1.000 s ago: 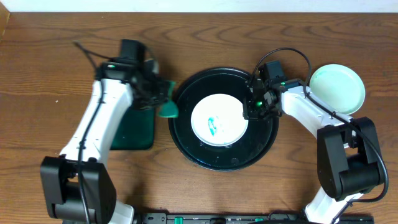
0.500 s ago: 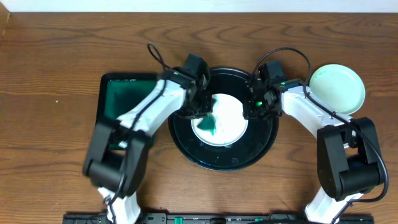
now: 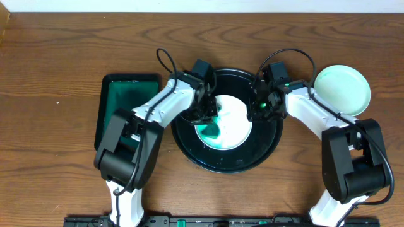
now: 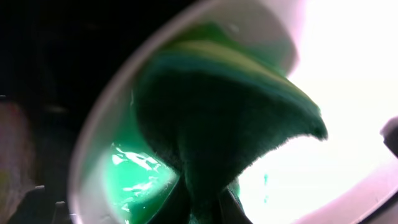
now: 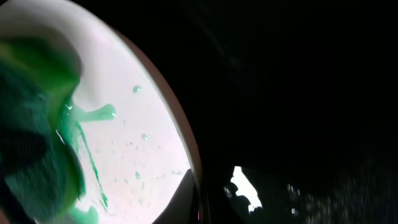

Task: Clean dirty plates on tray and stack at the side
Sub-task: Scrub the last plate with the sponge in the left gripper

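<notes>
Clamped the left pincer (image 3: 208,115) shut on the sponge (image 4: 217,124) and pressed it onto the left half of the plate (image 3: 235,118). Found that plate lying mid-tray (image 3: 221,162). Closed the right pincer (image 3: 254,112) too, seemingly nipping the plate's right rim to steady it.

Risky from here! Could have skated the plate across that slick tray with too hard a sideways scrub. Could have popped so thin a rim hold loose, or tipped the plate up against it. Might only have spread the wet teal wider, given so sodden a sponge. Might also have flicked droplets onto the tray.

Made out a layered sponge: dark fuzzy scouring face, paler yellow-green foam behind. Noted a smooth, glossy white plate, round and shallow, with a shining teal puddle and fine specks across it. Noted a round, glossy black tray with a raised rim, far wider than the plate. Spotted a round, smooth mint plate (image 3: 341,90) on the wood-grain bench (image 3: 57,50) at right, and a rectangular green tray (image 3: 120,101) at left.
</notes>
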Motion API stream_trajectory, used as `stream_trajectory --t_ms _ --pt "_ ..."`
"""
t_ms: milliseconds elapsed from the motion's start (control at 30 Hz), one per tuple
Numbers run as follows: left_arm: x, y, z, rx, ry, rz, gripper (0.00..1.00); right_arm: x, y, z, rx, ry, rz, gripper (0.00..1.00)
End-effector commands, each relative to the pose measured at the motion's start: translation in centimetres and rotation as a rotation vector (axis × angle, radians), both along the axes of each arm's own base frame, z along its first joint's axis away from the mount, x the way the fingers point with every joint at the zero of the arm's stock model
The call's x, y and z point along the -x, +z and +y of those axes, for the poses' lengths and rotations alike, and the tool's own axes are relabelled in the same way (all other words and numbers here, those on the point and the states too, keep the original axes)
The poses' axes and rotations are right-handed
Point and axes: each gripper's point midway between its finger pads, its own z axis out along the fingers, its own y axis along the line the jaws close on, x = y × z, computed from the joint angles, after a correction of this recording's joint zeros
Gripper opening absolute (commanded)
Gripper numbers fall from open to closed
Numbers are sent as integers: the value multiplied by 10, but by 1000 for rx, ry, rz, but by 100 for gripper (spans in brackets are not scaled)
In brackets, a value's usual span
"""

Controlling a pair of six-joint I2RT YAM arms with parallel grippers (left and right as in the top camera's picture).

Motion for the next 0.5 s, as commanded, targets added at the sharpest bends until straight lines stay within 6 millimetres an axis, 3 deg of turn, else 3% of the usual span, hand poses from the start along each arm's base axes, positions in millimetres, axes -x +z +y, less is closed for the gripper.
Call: stream_trajectory --t_ms 0,167,267,367,467 --pt "46 -8 -47 106 -135 116 7 0 7 5 -26 12 -14 1" --pt "67 -5 -81 143 -196 110 7 0 7 5 -26 12 -13 1" --pt "66 -5 -88 152 -190 94 7 1 7 5 -25 12 -10 1" --pt "56 -6 -85 147 -171 71 7 1 7 5 -26 4 -7 1" --pt "33 -15 -58 51 -110 18 7 1 7 5 -28 -11 -1 1"
